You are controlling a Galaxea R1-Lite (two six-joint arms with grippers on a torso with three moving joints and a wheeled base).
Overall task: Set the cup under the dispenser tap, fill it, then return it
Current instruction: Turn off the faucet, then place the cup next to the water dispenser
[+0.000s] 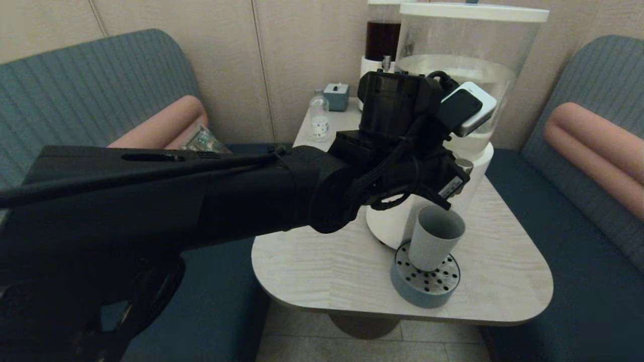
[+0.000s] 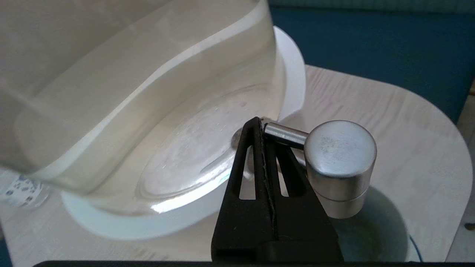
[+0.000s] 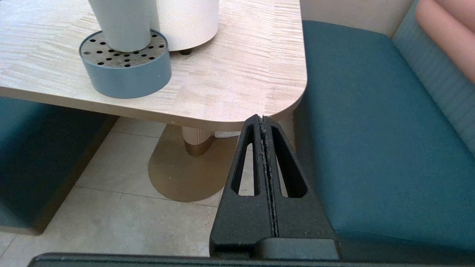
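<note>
Closed jaws of left gripper [image 2: 262, 124] against dispenser tap [image 2: 339, 163], cup [image 1: 433, 237] beneath.

grey-green cup [image 1: 434, 236], blue drip tray [image 1: 421, 291] — black-dotted top

Head camera overlooks table [image 1: 352, 281]; right wrist views it from above.
</note>
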